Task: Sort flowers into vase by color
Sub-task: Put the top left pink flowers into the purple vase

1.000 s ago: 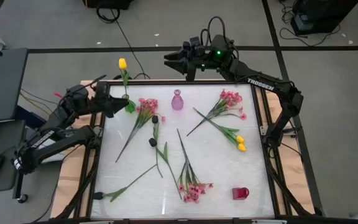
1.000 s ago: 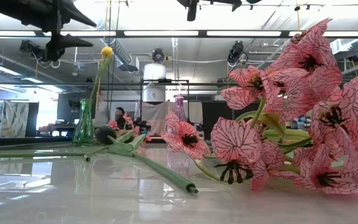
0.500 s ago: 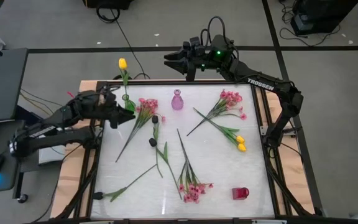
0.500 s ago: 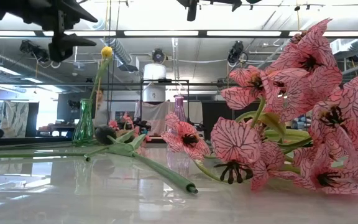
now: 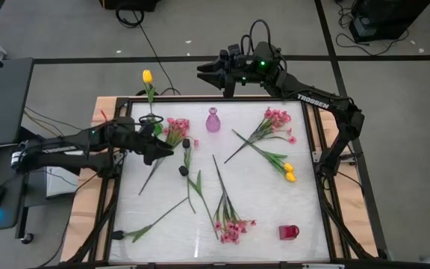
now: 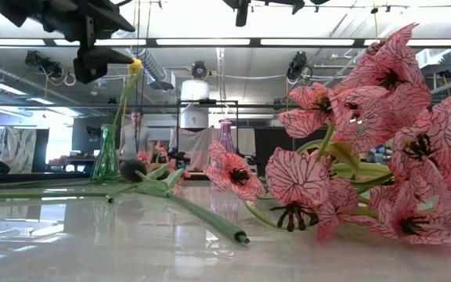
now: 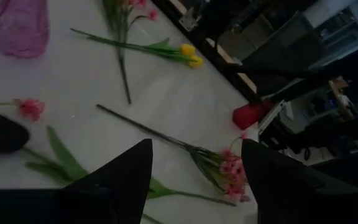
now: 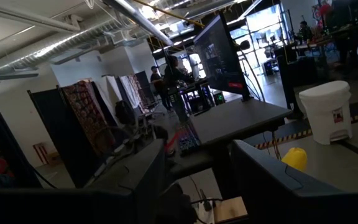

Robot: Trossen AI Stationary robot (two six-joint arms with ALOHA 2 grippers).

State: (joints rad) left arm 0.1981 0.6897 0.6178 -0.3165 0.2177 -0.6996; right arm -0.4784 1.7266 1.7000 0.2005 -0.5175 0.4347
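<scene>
My left gripper [image 5: 164,146] is open and empty, above the table beside a pink spray [image 5: 174,128] and two dark tulips [image 5: 186,142]; one dark tulip [image 7: 2,132] lies on the table below and ahead of its fingers. A yellow tulip [image 5: 147,76] stands in the green vase [image 5: 150,119]. More pink sprays [image 5: 275,119] [image 5: 230,228], two yellow tulips [image 5: 288,172] and another dark tulip [image 5: 116,235] lie flat on the table. My right gripper [image 5: 202,73] is open and empty, beyond the table's far edge.
A pink vase [image 5: 213,121] stands at the far middle and a red vase [image 5: 289,232] at the near right. Long stems cross the table's middle. A person [image 6: 137,133] stands in the room beyond the far edge.
My left gripper has gone from the table's far left corner, by the green vase, toward the near edge and a little toward the right, out over the pink spray and the dark tulips. The flowers have stayed where they were.
</scene>
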